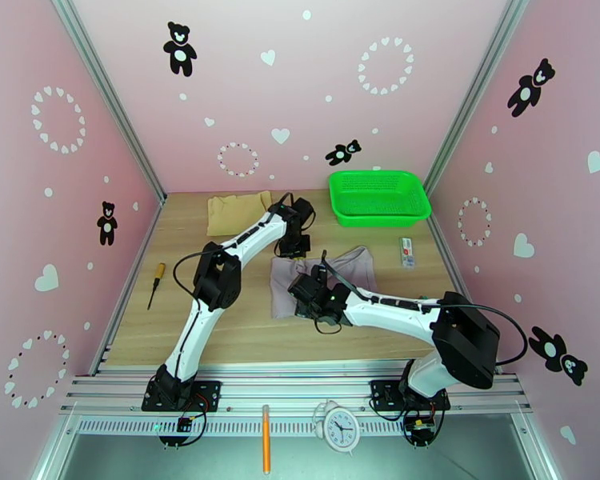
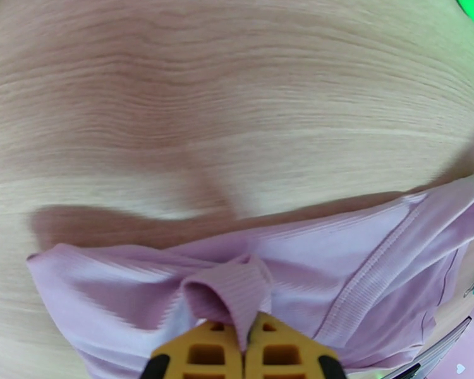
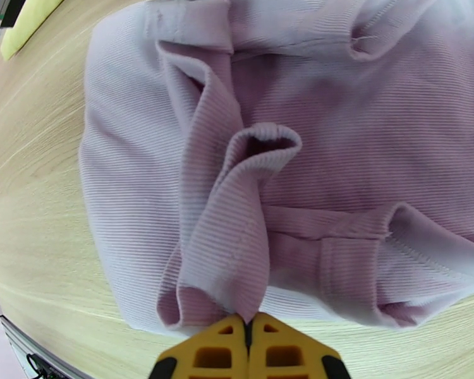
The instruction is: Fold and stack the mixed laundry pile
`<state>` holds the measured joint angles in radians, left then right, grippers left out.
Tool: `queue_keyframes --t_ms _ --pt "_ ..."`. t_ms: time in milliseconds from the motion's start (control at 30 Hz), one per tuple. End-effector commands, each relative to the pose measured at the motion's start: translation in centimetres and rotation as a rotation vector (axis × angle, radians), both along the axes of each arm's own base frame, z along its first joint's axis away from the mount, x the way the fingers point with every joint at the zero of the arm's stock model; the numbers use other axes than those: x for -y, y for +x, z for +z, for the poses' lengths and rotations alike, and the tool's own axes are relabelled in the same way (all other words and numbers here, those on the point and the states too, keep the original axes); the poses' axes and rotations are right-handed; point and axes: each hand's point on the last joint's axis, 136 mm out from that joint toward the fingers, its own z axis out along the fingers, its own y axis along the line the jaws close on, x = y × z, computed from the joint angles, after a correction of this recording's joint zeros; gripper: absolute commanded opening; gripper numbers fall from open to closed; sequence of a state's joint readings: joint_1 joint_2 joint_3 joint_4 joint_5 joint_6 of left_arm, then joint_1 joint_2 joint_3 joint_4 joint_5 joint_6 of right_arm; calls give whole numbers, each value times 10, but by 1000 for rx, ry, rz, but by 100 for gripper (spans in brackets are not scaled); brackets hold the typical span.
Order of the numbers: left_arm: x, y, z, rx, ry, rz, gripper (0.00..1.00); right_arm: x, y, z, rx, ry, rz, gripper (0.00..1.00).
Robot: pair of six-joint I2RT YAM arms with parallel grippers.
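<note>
Both grips are clenched on the lilac garment at the centre of the tabletop. The left fingers pinch its 11 o'clock corner and the right fingers a raised fold toward 8 o'clock. This looks like fold 1; next, both must carry the cloth across together. The tan cloth lies at 10 o'clock and the green basket crowds 1 o'clock. Open room lies toward 6.

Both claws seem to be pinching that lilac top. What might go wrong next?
Slip: the left gripper and right gripper each pinch only a narrow ridge of the lilac garment; it may pull free when lifted. Messy fold: the garment lies bunched with rolled edges, so creases might get folded in. Crowding: the grippers sit close together and could bump.
</note>
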<state>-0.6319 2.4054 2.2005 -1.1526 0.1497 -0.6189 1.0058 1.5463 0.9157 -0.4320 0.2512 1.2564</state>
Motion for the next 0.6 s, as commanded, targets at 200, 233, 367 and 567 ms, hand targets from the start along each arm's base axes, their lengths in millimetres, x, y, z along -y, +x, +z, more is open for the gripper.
queue_keyframes --t_ms 200,233,367,567 --pt "1 0 -11 -13 7 9 4 27 -10 -31 -67 -132 -47 13" --pt "2 1 -9 -8 4 9 10 28 -10 -32 -67 -137 -49 16" --pt "7 7 0 15 -11 3 29 33 -8 -28 -49 -157 -56 29" --pt "11 17 21 65 -30 -5 57 47 -3 -10 0 -203 -57 39"
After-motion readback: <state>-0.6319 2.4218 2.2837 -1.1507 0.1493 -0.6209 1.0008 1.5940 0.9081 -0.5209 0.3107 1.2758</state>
